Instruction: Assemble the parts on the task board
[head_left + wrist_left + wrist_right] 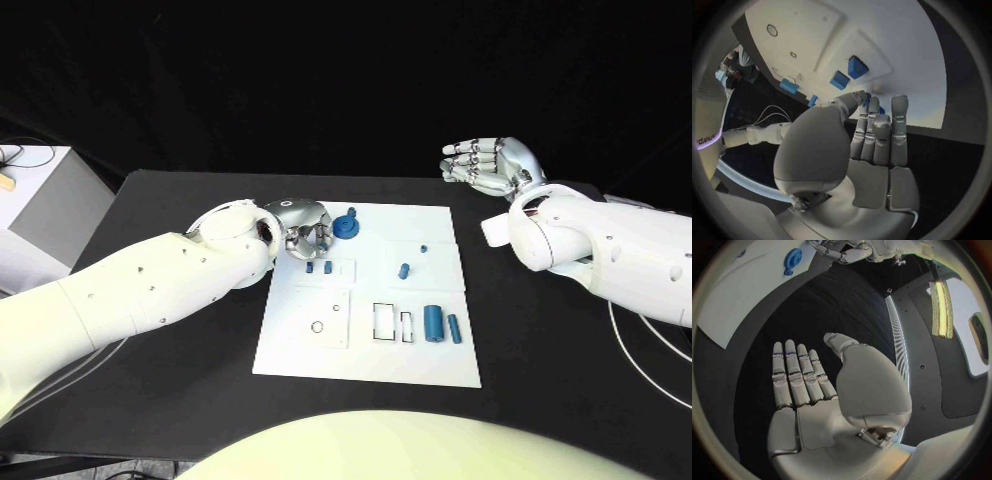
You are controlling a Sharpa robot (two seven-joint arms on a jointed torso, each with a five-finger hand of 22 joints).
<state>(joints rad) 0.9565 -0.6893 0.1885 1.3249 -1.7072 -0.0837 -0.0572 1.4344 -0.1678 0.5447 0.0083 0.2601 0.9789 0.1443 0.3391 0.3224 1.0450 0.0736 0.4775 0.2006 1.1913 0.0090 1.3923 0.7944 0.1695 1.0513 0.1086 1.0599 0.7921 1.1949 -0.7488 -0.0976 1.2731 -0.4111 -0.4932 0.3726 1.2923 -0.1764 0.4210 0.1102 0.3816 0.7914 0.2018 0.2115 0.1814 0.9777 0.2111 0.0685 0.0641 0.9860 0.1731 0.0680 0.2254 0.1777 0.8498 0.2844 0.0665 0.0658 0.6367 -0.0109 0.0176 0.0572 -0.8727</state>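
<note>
Mostly I am only beginning: my left hand [299,228] is hovering, closed on a small part, beside the blue gear [348,230] on the task board [433,360]. Loose blue cylinders [441,324] are lying unplaced. My right hand [490,165] is waiting empty, fingers half open.

left hand closed on a small part, right hand empty, fingers half open

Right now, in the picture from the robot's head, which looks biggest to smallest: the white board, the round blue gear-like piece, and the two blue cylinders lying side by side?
1. Task board, by far the largest.
2. Round blue piece and thick blue cylinder: too alike to rank.
3. Thin blue cylinder, the smallest.
</note>
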